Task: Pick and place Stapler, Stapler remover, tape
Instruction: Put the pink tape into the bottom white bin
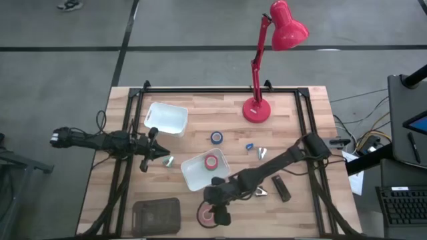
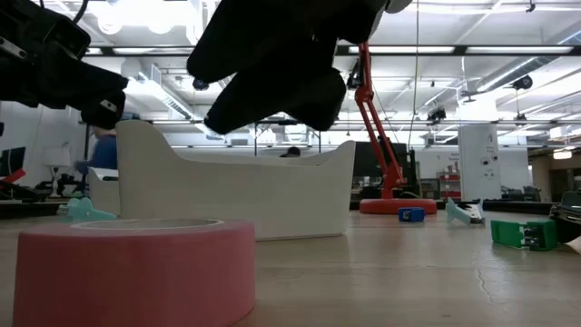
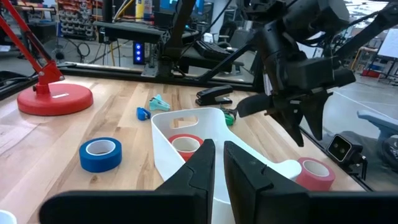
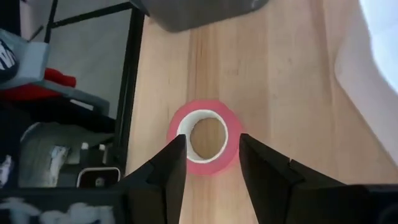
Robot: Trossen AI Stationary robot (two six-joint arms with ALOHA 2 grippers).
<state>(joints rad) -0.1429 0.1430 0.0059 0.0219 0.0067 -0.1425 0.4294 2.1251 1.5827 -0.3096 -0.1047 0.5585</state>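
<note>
Inside the near white bin [image 1: 193, 175] sits a red tape [image 1: 211, 161]; right pincer [image 1: 217, 215] is spread above pink tape [image 4: 205, 138].

A grey floor [image 1: 200, 27] crossed by dark lines surrounds the wooden table [image 1: 200, 110]; bright ceiling lights [image 2: 472, 7] shine overhead.

Red desk lamp [image 1: 277, 40], white bins [image 1: 166, 119]

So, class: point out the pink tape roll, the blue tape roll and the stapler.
pink tape roll [image 4: 206, 111]: right wrist view, on its pink rim.
blue tape roll [image 3: 99, 155]: left wrist view, on its outer blue side.
stapler [image 1: 281, 188]: high view, mid-body.
</note>
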